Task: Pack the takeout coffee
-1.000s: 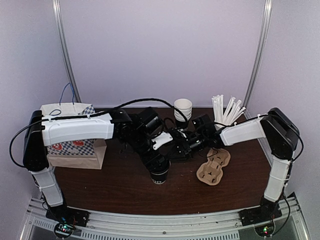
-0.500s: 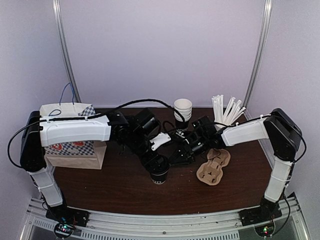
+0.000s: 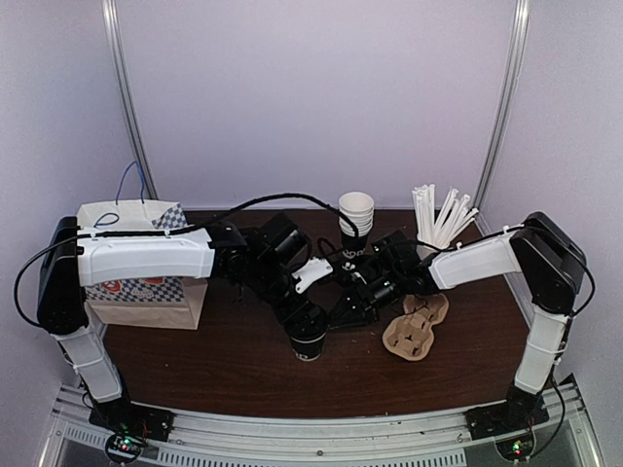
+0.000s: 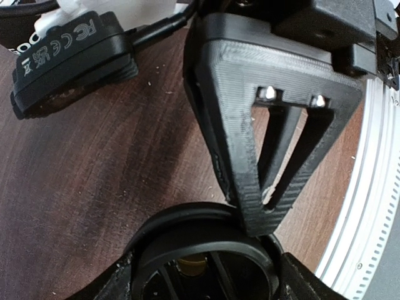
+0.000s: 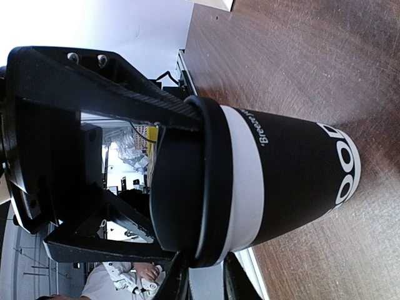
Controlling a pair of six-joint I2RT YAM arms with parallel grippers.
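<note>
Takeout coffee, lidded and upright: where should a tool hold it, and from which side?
Probably around the takeout coffee just under its lid, coming in level from the side: it stands upright and widens upward, so the lid's rim should block slipping.

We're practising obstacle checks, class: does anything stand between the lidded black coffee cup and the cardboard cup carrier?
Yes. The right gripper sits in the gap between the coffee cup and the cup carrier, its jaws at the cup's rim on the carrier side. Nothing else visible lies between them.

Left arm [image 3: 146, 255] and right arm [image 3: 472, 261] wore white shells, black joints; left pincer's [image 3: 308, 325] ribbed black finger [image 4: 250, 156] bore two screws [image 4: 267, 92].
</note>
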